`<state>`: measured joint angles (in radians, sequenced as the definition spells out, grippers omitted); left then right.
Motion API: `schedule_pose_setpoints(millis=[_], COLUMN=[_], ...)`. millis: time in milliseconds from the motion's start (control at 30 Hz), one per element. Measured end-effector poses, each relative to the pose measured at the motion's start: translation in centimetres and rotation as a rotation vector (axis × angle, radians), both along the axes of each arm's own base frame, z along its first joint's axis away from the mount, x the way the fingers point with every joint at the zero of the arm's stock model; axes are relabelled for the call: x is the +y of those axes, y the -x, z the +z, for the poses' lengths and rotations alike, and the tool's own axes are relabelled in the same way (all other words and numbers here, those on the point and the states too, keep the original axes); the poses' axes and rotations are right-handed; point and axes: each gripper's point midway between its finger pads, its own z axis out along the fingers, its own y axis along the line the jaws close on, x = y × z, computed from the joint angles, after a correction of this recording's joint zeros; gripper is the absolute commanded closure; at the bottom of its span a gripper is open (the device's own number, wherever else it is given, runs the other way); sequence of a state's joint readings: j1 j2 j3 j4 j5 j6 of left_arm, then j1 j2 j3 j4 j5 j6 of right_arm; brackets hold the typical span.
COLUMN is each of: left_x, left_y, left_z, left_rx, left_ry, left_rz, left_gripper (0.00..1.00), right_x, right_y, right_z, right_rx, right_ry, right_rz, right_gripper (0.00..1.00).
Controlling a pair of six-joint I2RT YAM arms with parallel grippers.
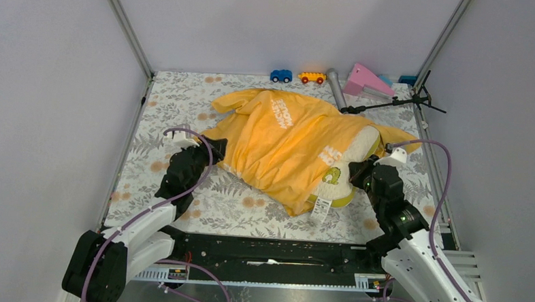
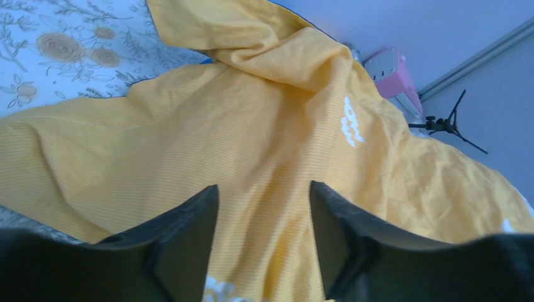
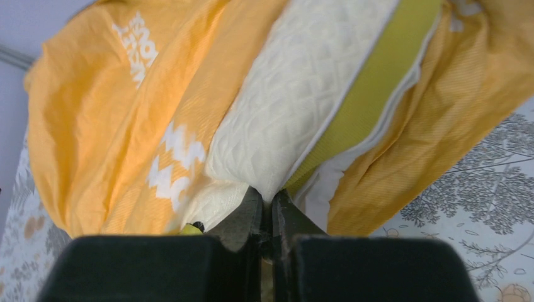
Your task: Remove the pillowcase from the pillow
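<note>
— Pinching anything, that right gripper [image 3: 269, 195]?
— Pressed onto the pillow [image 3: 296, 88] edge, lower centre of its view. And the left gripper [image 2: 262, 186] — spread over the pillowcase [image 1: 279, 145], mid-frame from above, covering most of the pillow.

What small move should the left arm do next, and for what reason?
Probably lower the left gripper and close it on the pillowcase. Its jaws stand open over the fabric, while the right gripper appears shut on the exposed pillow corner.
</note>
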<state>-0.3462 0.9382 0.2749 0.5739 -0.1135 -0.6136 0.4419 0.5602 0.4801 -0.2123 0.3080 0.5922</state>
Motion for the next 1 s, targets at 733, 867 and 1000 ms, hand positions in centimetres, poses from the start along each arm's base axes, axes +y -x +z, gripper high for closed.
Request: schedule_pose_setpoints(millis=[733,867,1000], left_x=[-14.1,-15.9,-15.8], left_y=[2.4,3.1,3.2], left_z=[5.0,7.8,7.6], left_rx=[-0.102,-0.121,-0.076], left_ry=[-0.214,-0.212,-0.237], left_rz=[-0.466,-0.508,-0.512], left_gripper=[0.07,0.08,0.1], right_x=[8.7,9.0,8.2], right_y=[1.6,2.8,3.9], right_z=[0.3,1.9,3.9], right_rx=[0.083,0.073,0.01], right_ry=[-0.111,-0.125,-0.114], right_rz=[0.494,0.541,0.544], right_gripper=[1.0,1.0,1.0])
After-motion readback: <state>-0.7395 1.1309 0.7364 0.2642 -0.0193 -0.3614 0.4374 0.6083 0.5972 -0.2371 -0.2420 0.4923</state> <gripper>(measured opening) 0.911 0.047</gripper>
